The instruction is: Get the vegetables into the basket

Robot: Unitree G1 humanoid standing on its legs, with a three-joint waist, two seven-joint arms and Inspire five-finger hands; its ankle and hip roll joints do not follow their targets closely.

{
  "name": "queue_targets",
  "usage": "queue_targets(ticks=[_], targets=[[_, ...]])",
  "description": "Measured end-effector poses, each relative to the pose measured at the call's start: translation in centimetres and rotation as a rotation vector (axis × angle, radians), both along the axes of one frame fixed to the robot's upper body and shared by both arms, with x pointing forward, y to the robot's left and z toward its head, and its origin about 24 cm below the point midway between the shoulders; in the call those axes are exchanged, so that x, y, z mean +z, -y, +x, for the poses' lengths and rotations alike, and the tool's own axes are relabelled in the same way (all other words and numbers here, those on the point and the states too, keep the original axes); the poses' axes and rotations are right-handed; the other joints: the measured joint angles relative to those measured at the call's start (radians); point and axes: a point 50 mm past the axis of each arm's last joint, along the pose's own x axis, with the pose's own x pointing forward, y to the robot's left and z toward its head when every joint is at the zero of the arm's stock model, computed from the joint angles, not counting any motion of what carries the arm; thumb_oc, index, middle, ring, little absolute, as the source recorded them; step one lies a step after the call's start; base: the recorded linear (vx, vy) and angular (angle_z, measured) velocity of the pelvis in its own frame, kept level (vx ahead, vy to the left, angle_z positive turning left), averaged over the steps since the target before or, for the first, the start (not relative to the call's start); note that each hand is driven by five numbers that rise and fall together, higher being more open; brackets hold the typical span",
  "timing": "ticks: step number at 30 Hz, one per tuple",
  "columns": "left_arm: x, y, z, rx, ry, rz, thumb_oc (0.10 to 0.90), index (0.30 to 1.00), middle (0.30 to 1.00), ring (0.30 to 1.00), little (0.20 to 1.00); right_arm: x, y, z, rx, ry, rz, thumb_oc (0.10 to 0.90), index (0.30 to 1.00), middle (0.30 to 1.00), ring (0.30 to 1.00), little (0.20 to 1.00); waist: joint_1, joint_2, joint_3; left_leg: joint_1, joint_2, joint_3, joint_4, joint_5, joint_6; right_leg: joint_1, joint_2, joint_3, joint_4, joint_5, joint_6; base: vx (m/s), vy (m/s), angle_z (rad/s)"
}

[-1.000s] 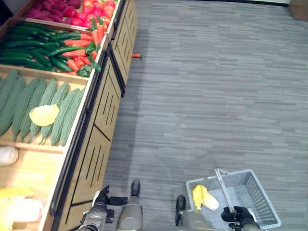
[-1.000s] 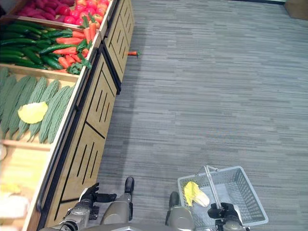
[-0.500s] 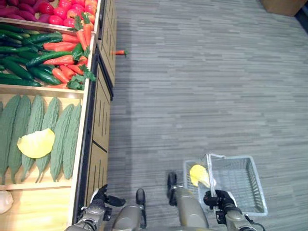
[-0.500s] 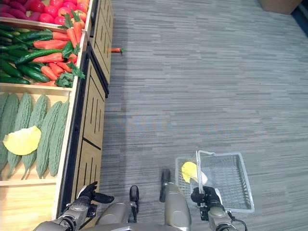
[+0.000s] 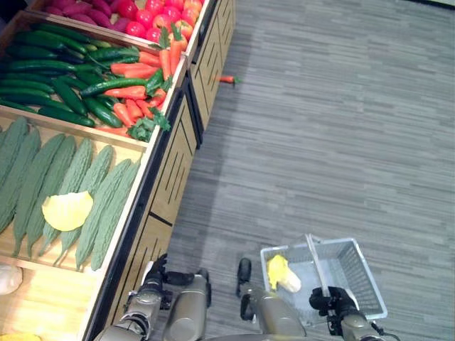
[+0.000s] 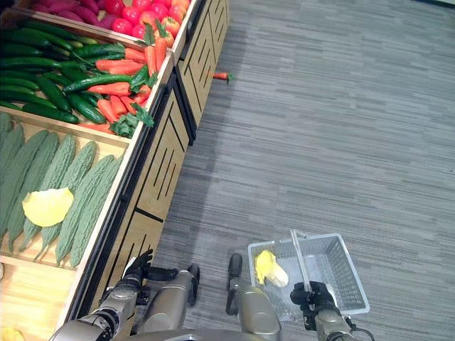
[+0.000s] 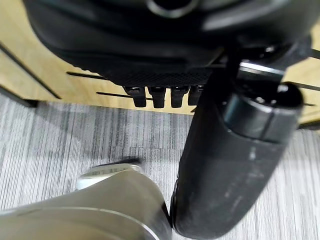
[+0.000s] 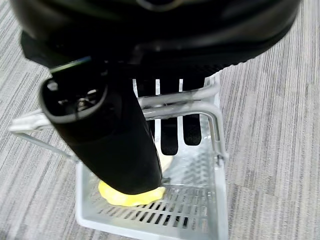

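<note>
Closest to us, our right hand (image 5: 334, 304) is down at the lower right with its fingers curled round the metal handle (image 8: 175, 102) of the grey basket (image 6: 350, 284), so it's gripping that. The basket hangs just above the grey striped floor (image 5: 341, 142), and inside it, at the end nearer the stand, sits one yellow-and-white leafy vegetable (image 5: 280, 273). From the right wrist view we can see it lying on the slotted bottom under the handle.

Our left hand (image 6: 135, 272) is low on the other side, right by the wooden front of the produce stand (image 5: 170, 170), fingers relaxed and holding nothing.

Moving up the stand, we've got a bin of bumpy green bitter gourds (image 5: 92, 192) with a single yellow leaf (image 5: 67, 211) lying on top of them. Past that is a bin of dark cucumbers (image 5: 43, 78) beside orange carrots (image 5: 131, 91), then a bin of red tomatoes (image 5: 153, 21) at the far end.

Out on the floor, one stray carrot (image 5: 226, 79) lies just beside the stand's front, partway along it.

No labels or writing we can read anywhere.
</note>
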Motion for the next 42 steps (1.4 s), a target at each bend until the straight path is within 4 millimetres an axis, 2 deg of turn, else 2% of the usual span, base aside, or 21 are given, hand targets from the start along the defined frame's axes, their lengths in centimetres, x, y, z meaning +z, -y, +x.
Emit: queue_targets(ticks=[5, 6, 9, 10, 11, 16, 18, 21, 22, 24, 25, 26, 27, 29, 31, 32, 33, 36, 38, 39, 42], targets=[[-0.9, 1.1, -1.3, 0.024, -0.042, -0.051, 0.900, 1.000, 1.000, 1.000, 1.000, -0.1, -0.1, -0.4, 0.011, 0.002, 0.009, 0.400, 0.300, 0.300, 0.300, 0.300, 0.000, 0.057, -0.012, 0.080, 0.029, -0.015, -0.114, 0.116, 0.036, 0.099, 0.056, 0.059, -0.039, -0.024, 0.007, 0.29, 0.154, -0.54], [-1.0, 1.3, -1.7, 0.021, -0.057, -0.057, 0.900, 1.000, 1.000, 1.000, 1.000, -0.2, -0.1, -0.6, 0.007, 0.002, 0.005, 0.400, 0.300, 0.300, 0.300, 0.300, -0.011, 0.066, -0.014, 0.102, 0.025, -0.006, -0.123, 0.173, 0.066, 0.083, 0.050, 0.077, 0.028, -0.063, 0.041, 0.17, 0.176, -0.59], [-1.2, 1.1, -2.0, 0.001, -0.084, -0.037, 0.900, 1.000, 1.000, 1.000, 1.000, 0.0, -0.2, -0.1, 0.013, 0.010, 0.007, 0.400, 0.300, 0.300, 0.300, 0.300, -0.010, 0.072, -0.012, 0.157, 0.032, 0.058, -0.159, 0.176, 0.109, -0.086, 0.017, 0.056, 0.416, -0.158, 0.123, 0.24, 0.127, -0.54], [-1.2, 0.9, -2.1, -0.026, -0.096, -0.018, 0.900, 1.000, 1.000, 1.000, 1.000, -0.3, -0.5, -0.5, 0.017, 0.002, 0.020, 0.400, 0.300, 0.300, 0.300, 0.300, -0.018, 0.060, -0.012, 0.206, 0.003, 0.064, -0.159, 0.128, 0.145, -0.164, -0.032, 0.037, 0.632, -0.190, 0.149, 0.29, 0.071, -0.16], [-1.3, 0.8, -2.5, -0.027, -0.107, -0.014, 0.900, 1.000, 1.000, 1.000, 1.000, -0.4, -0.7, -0.8, 0.015, -0.004, 0.025, 0.400, 0.300, 0.300, 0.300, 0.300, -0.018, 0.057, -0.013, 0.220, -0.008, 0.075, -0.158, 0.130, 0.140, -0.189, -0.057, 0.024, 0.690, -0.207, 0.152, 0.33, 0.009, -0.09], [-1.4, 1.1, -2.3, -0.052, -0.125, -0.006, 0.900, 1.000, 1.000, 1.000, 1.000, -0.8, -2.0, -1.1, 0.024, -0.004, 0.069, 0.400, 0.300, 0.300, 0.300, 0.300, -0.046, 0.050, -0.007, 0.278, -0.036, 0.034, -0.155, 0.059, 0.140, -0.261, -0.064, 0.026, 0.350, -0.196, 0.133, 0.42, -0.098, 0.19], [-1.6, 0.9, -2.8, -0.063, -0.149, 0.004, 0.900, 1.000, 1.000, 1.000, 1.000, -1.1, -2.2, -1.9, 0.015, -0.032, 0.076, 0.400, 0.300, 0.300, 0.300, 0.300, -0.062, 0.034, -0.009, 0.324, -0.045, 0.017, -0.150, 0.035, 0.130, -0.245, -0.070, 0.048, 0.202, -0.098, 0.139, 0.29, -0.105, 0.58], [-1.9, -0.3, -4.5, -0.031, -0.177, 0.017, 0.900, 1.000, 1.000, 1.000, 1.000, -2.1, -2.7, -5.0, -0.012, -0.127, 0.099, 0.400, 0.300, 0.300, 0.300, 0.300, -0.050, -0.012, -0.052, 0.408, -0.052, -0.014, -0.133, -0.060, 0.097, -0.205, -0.084, 0.032, 0.209, -0.004, 0.094, 0.21, -0.125, 0.37], [-2.1, -0.4, -5.2, -0.025, -0.193, 0.019, 0.900, 1.000, 1.000, 1.000, 1.000, -2.2, -2.6, -5.8, -0.019, -0.157, 0.097, 0.400, 0.300, 0.300, 0.300, 0.300, -0.044, 0.011, -0.084, 0.393, -0.017, -0.020, -0.047, -0.120, 0.066, -0.181, -0.049, 0.011, 0.210, 0.006, 0.075, 0.16, -0.172, 0.12], [-2.2, -0.1, -5.3, -0.017, -0.194, 0.004, 0.900, 1.000, 1.000, 1.000, 1.000, -2.1, -2.3, -5.6, -0.019, -0.153, 0.092, 0.400, 0.300, 0.300, 0.300, 0.300, -0.034, 0.019, -0.095, 0.331, 0.008, -0.021, 0.114, -0.133, 0.047, -0.139, -0.016, -0.004, 0.168, -0.005, 0.053, 0.24, -0.251, 0.16], [-2.0, 0.0, -4.7, 0.001, -0.165, -0.010, 0.900, 1.000, 1.000, 1.000, 1.000, -2.1, -2.3, -5.5, -0.019, -0.148, 0.094, 0.400, 0.300, 0.300, 0.300, 0.300, -0.030, 0.009, -0.092, 0.243, 0.007, -0.025, 0.288, -0.128, 0.032, -0.119, -0.013, -0.014, 0.150, -0.014, 0.039, 0.20, -0.157, 0.40], [-1.3, -0.5, -3.3, 0.060, -0.096, -0.028, 0.900, 1.000, 1.000, 1.000, 1.000, -2.1, -2.3, -5.7, -0.017, -0.154, 0.094, 0.400, 0.300, 0.300, 0.300, 0.300, -0.009, -0.011, -0.082, 0.095, 0.009, -0.023, 0.571, -0.076, -0.027, -0.061, -0.013, -0.036, 0.114, -0.018, 0.012, 0.18, -0.086, 0.46], [-1.1, -0.4, -2.8, 0.057, -0.074, -0.029, 0.900, 1.000, 1.000, 1.000, 1.000, -2.1, -2.2, -5.8, -0.019, -0.156, 0.091, 0.400, 0.300, 0.300, 0.300, 0.300, -0.001, -0.016, -0.079, 0.063, 0.012, -0.015, 0.576, -0.078, -0.025, -0.034, -0.011, -0.043, 0.100, -0.019, 0.015, 0.34, -0.045, 0.45], [-0.7, -0.2, -1.8, 0.035, -0.041, -0.030, 0.900, 1.000, 1.000, 1.000, 1.000, -1.8, -1.6, -5.0, -0.016, -0.135, 0.071, 0.400, 0.300, 0.300, 0.300, 0.300, -0.003, -0.024, -0.079, -0.009, 0.011, 0.020, 0.464, -0.066, -0.019, 0.015, 0.000, -0.058, 0.057, -0.038, 0.028, 0.37, 0.040, 0.18], [-0.7, 0.0, -1.5, 0.021, -0.037, -0.029, 0.900, 1.000, 1.000, 1.000, 1.000, -1.4, -1.1, -3.7, 0.009, -0.101, 0.050, 0.400, 0.300, 0.300, 0.300, 0.300, 0.002, -0.021, -0.080, -0.013, 0.002, 0.061, 0.189, -0.027, -0.006, 0.063, 0.018, -0.049, 0.001, -0.034, 0.033, 0.25, 0.068, -0.17], [-0.7, 0.1, -1.7, 0.018, -0.042, -0.030, 0.900, 1.000, 1.000, 1.000, 1.000, -1.2, -1.1, -3.2, 0.022, -0.087, 0.046, 0.400, 0.300, 0.300, 0.300, 0.300, 0.008, -0.015, -0.085, -0.006, 0.000, 0.081, 0.025, 0.029, -0.007, 0.091, 0.032, -0.043, -0.035, -0.045, 0.053, 0.28, 0.062, -0.46], [-0.9, 0.3, -1.8, 0.013, -0.047, -0.034, 0.900, 1.000, 1.000, 1.000, 1.000, -1.2, -1.1, -2.9, 0.021, -0.078, 0.046, 0.400, 0.300, 0.300, 0.300, 0.300, 0.021, -0.006, -0.086, 0.006, 0.004, 0.086, -0.117, 0.096, -0.003, 0.107, 0.053, -0.042, -0.036, -0.036, 0.030, 0.43, 0.106, -0.39], [-1.1, 0.2, -2.3, 0.014, -0.068, -0.027, 0.900, 1.000, 1.000, 1.000, 1.000, -1.3, -1.5, -3.0, 0.024, -0.084, 0.062, 0.400, 0.300, 0.300, 0.300, 0.300, 0.017, 0.009, -0.090, 0.037, 0.013, 0.110, -0.118, 0.160, 0.053, 0.186, 0.095, -0.033, -0.052, -0.075, 0.026, 0.27, 0.096, -0.30], [-1.5, 0.5, -3.2, -0.009, -0.112, -0.023, 0.900, 1.000, 1.000, 1.000, 1.000, -1.2, -1.3, -2.8, 0.024, -0.064, 0.056, 0.400, 0.300, 0.300, 0.300, 0.300, 0.002, 0.026, -0.097, 0.120, -0.013, 0.148, -0.128, 0.168, 0.108, 0.189, 0.104, -0.020, 0.026, -0.107, 0.067, 0.21, 0.146, -0.37], [-1.9, 0.8, -4.0, -0.014, -0.139, -0.026, 0.900, 1.000, 1.000, 1.000, 1.000, -1.0, -1.0, -2.6, 0.030, -0.054, 0.047, 0.400, 0.300, 0.300, 0.300, 0.300, -0.003, 0.061, -0.102, 0.165, -0.001, 0.148, -0.150, 0.191, 0.141, 0.173, 0.129, -0.018, 0.089, -0.112, 0.076, 0.21, 0.132, -0.31], [-2.1, 0.5, -4.8, -0.061, -0.182, 0.001, 0.900, 1.000, 1.000, 1.000, 1.000, -1.1, -1.4, -2.6, 0.045, -0.055, 0.057, 0.400, 0.300, 0.300, 0.300, 0.300, -0.013, 0.075, -0.104, 0.264, 0.021, 0.138, -0.208, 0.167, 0.169, 0.046, 0.105, -0.038, 0.461, -0.206, 0.130, 0.21, 0.057, -0.01]])
